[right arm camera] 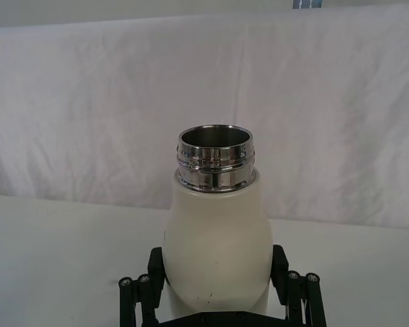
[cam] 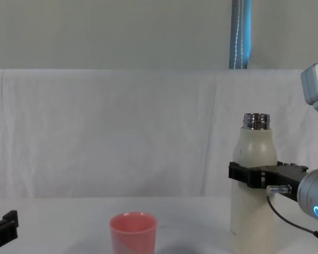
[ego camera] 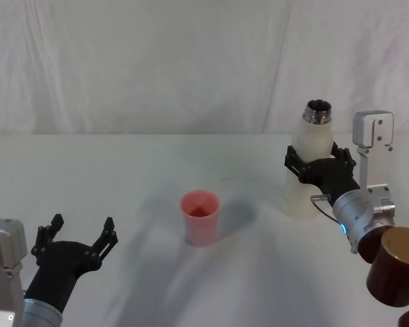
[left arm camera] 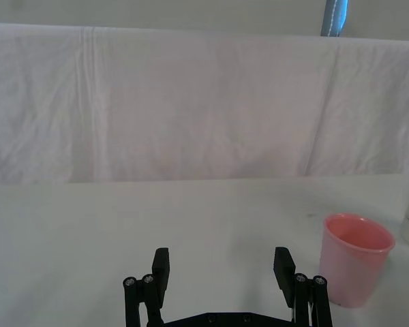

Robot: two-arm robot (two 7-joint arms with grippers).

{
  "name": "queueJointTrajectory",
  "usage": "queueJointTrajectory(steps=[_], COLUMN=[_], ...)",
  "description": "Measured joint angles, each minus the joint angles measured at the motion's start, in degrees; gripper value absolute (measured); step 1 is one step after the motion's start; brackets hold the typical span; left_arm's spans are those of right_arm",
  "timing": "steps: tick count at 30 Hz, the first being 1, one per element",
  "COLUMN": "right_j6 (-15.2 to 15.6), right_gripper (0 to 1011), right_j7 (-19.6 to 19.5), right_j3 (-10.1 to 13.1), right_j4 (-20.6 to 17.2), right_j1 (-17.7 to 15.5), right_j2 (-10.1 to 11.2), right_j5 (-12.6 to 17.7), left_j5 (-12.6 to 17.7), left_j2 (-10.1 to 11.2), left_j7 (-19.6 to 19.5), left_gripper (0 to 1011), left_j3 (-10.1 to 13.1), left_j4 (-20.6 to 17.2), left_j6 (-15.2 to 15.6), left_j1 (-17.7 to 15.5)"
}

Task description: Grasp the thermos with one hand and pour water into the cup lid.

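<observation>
Room: a creased white cloth backdrop (cam: 122,132) hangs behind the table; a blue-grey vertical pole (cam: 241,34) rises above it, behind the thermos.
Table: white table (ego camera: 123,170), matte and flat; it should give a steady footing for pouring.
Thermos: tall cream-white cylindrical thermos with rounded shoulders and a shiny threaded steel neck (ego camera: 309,167), upright, cap off, mouth open. Judged rigid and smooth, so likely slippery; weight depends on fill, which cannot be seen.
Hold point: mid-body, below the shoulder, where the wall is straight.
Right gripper: black two-finger right gripper (right arm camera: 218,289) on a silver-grey arm, jaws clamped on either side of the thermos body at about mid-height.
Left gripper: black left gripper (ego camera: 78,242), low and well to the left of the thermos, jaws spread and empty.
Cup lid: small pink tapered plastic cup lid (ego camera: 200,216), upright, to the left of the thermos and clear of it. Judged light and easily tipped; pour gently.
</observation>
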Motion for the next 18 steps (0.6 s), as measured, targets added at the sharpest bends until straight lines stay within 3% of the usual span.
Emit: queueJointTrajectory(steps=[10,18], right_j6=[0.5,0.0], right_gripper=[951,951], right_j7=[0.9,1.8], right_j3=[-0.4,-1.8], right_j4=[-1.9,-4.7], right_j1=[0.0,-0.3], right_j2=[0.9,3.6], right_j5=[-0.1,-2.5], left_j5=[0.0,0.0], left_j2=[0.0,0.0], left_j7=[0.0,0.0], left_gripper=[1001,1001], left_j3=[0.0,0.0], left_j4=[0.0,0.0], left_j6=[0.0,0.0], left_j1=[0.0,0.0])
